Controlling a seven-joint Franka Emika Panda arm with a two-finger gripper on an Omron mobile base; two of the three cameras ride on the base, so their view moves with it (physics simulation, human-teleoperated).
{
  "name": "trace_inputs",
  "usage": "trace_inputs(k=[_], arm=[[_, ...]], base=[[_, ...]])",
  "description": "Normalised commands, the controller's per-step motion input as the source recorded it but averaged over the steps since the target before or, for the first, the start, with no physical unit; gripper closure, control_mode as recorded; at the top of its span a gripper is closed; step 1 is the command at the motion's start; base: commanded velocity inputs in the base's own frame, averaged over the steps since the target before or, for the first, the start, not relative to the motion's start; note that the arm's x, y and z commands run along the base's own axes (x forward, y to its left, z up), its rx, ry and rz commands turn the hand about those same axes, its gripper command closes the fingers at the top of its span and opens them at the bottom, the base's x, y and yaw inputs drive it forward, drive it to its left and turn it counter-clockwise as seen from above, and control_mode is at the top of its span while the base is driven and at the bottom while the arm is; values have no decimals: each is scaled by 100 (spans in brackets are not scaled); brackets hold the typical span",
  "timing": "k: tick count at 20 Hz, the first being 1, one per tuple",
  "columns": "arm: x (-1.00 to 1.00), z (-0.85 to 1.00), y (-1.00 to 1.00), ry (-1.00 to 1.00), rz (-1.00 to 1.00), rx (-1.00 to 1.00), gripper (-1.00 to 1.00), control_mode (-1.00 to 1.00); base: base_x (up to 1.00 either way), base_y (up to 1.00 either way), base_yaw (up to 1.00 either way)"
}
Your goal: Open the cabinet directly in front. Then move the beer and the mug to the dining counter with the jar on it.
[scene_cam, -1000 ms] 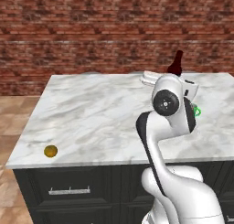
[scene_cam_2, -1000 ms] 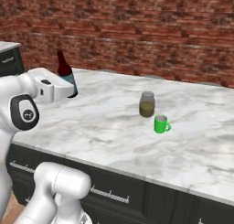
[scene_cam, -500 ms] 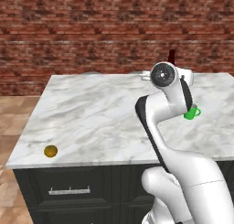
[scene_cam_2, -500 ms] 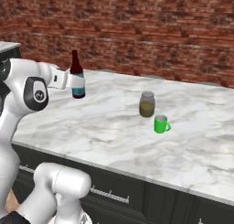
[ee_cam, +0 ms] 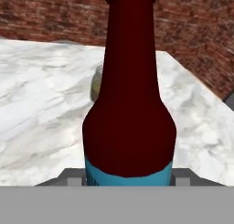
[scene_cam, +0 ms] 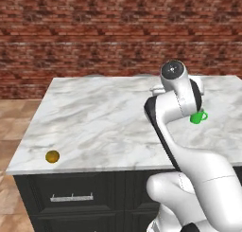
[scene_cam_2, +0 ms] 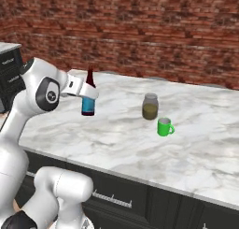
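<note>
My gripper (scene_cam_2: 88, 93) is shut on the beer (scene_cam_2: 88, 96), a dark red-brown bottle with a blue label, held upright over the left part of the dining counter (scene_cam_2: 116, 139). The bottle's base sits at or just above the marble; I cannot tell which. In the hand view the beer (ee_cam: 130, 109) stands between my fingertips (ee_cam: 73, 179). To its right stand the jar (scene_cam_2: 150, 106) and, nearer the front, the green mug (scene_cam_2: 164, 127). From the left base view the mug (scene_cam: 198, 117) peeks out beside my arm. The cabinet is partly in view.
A small yellow-orange round thing (scene_cam: 52, 156) lies near the counter's front left corner. A brick wall (scene_cam_2: 140, 32) runs behind the counter. A dark drawer unit (scene_cam_2: 9, 78) stands at the far left. Bare marble (scene_cam: 104, 117) spreads left of the arm.
The arm has carried the beer toward the front and to the right, closer to the jar. Jar and mug have stayed put.
</note>
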Motion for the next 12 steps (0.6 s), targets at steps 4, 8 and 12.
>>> trace_inputs(k=[4,8,12], arm=[[0,-28,0,0,0,0,100,-100],[8,-53,0,-1,0,0,100,-100],[57,-34,0,-9,0,0,100,-100]], base=[[0,0,0],[0,0,0],[0,0,0]])
